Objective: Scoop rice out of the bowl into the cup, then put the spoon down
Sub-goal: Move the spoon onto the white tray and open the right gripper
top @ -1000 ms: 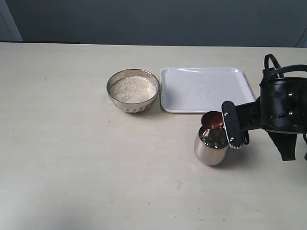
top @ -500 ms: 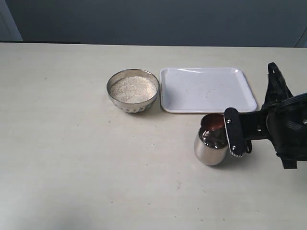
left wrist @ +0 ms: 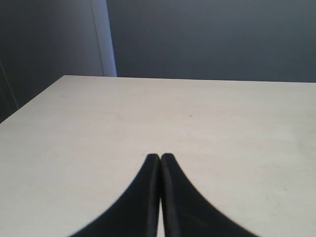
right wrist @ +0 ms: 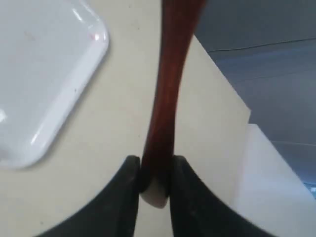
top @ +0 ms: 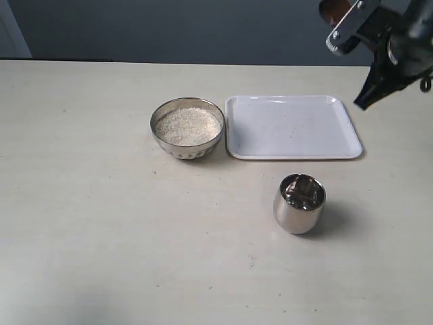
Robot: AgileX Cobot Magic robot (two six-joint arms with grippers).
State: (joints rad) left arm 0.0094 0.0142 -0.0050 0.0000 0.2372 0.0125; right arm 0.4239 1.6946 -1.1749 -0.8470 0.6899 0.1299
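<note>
The metal bowl (top: 187, 127) holds white rice (top: 187, 125) and stands left of the tray. The steel cup (top: 299, 202) stands alone nearer the front, with nothing over it. My right gripper (top: 346, 27) is high at the top right of the exterior view, above the tray's far right corner. It is shut on the handle of the reddish-brown spoon (right wrist: 165, 94); the spoon's bowl (top: 331, 9) peeks out at the top edge. In the right wrist view the gripper (right wrist: 156, 170) clamps the handle from both sides. My left gripper (left wrist: 160, 159) is shut and empty over bare table.
A white rectangular tray (top: 291, 126) lies right of the bowl, with a few specks on it; its corner (right wrist: 44, 79) shows in the right wrist view. The table's far edge meets a dark wall behind.
My right gripper has lifted the spoon out of the cup and risen up and back, from beside the cup to high above the tray's far right corner. The cup has stayed put.
</note>
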